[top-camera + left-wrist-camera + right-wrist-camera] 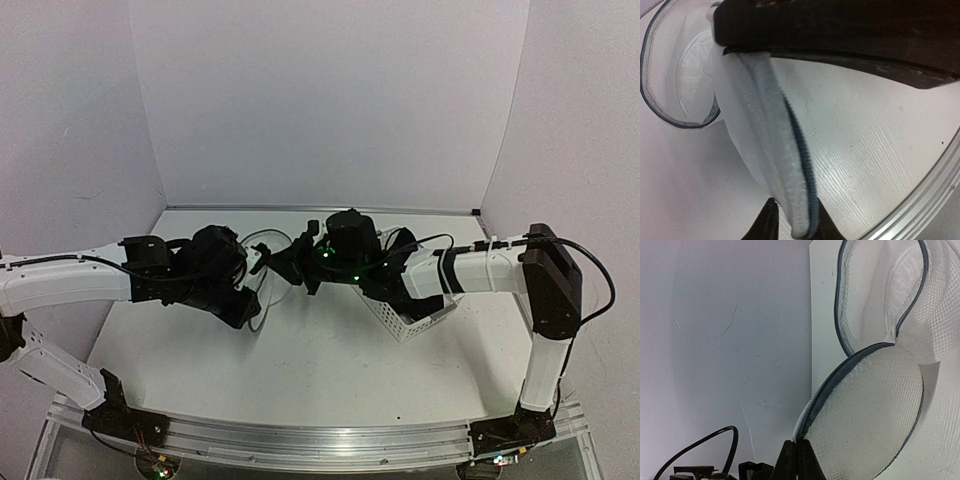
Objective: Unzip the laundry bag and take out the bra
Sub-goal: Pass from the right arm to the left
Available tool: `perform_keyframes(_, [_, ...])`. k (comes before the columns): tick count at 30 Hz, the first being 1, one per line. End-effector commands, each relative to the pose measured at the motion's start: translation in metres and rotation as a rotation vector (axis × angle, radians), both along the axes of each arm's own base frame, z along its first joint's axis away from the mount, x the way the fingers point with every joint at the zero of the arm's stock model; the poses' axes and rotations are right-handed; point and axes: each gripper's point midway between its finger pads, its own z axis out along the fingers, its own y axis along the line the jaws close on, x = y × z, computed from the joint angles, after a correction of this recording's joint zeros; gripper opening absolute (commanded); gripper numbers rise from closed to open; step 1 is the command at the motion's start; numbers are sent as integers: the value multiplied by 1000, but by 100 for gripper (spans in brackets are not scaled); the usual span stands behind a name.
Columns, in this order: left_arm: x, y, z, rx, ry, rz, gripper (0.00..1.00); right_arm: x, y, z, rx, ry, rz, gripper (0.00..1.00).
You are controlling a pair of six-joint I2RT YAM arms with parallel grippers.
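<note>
Over the middle of the white table (300,390), the left arm (70,280) and the right arm (480,270) were stretched toward each other. A white basket (415,322) with holes was seen under the right arm. Between the arms, the laundry bag (265,275) was held up off the table, about as near to one arm as to the other. Its long way seemed to be laid from one claw across to the other.

The bag's mouth was seen to be unzipped: the round lid (865,410) was hung apart from the open rim (840,315). The edge of that lid was pinched by the right claw (797,460), whose fingers were pressed tight together. From this claw, the open mouth was placed up and to the right. A fold of the bag with the zipper (802,150) along it was pinched by the left claw (792,225) and squeezed on both sides.

To reach the bra, one claw would likely have to be let go and pushed into that mouth.

The bra could not be found for sure. Nothing dark was seen through the mesh in the right wrist view. A big dark shape (840,30) was seen at the top of the left wrist view, but it could not be told whether it was cloth or robot. From above, the bag was mostly hidden by the black claws.
</note>
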Motion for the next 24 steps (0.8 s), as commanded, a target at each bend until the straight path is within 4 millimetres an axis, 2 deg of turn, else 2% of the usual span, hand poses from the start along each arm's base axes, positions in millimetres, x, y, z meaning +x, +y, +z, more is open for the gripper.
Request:
perform_keyframes(1, [9, -9, 39, -71, -73, 16, 14, -3, 0, 36, 75, -68, 5, 0])
perform_keyframes(3, [10, -9, 44, -77, -81, 19, 1, -4, -2, 36, 75, -70, 2, 0])
perform_keyframes(4, [10, -8, 46, -81, -85, 18, 0, -5, -3, 36, 74, -70, 4, 0])
perform_keyframes(9, [8, -10, 65, -121, -94, 3, 0, -9, -7, 34, 73, -66, 13, 0])
perform_keyframes(13, [5, -11, 72, -114, -77, -10, 0, -15, -8, 35, 75, -74, 40, 1])
perform_keyframes(15, [4, -10, 74, -103, -66, -8, 0, -18, -11, 36, 73, -89, 51, 10])
perform_keyframes(20, [3, -7, 82, -92, -41, 19, 0, -28, -19, 40, 60, -133, 89, 24])
perform_keyframes(24, [2, -4, 98, -90, -36, 35, 0, -38, -33, 38, 32, -188, 108, 37])
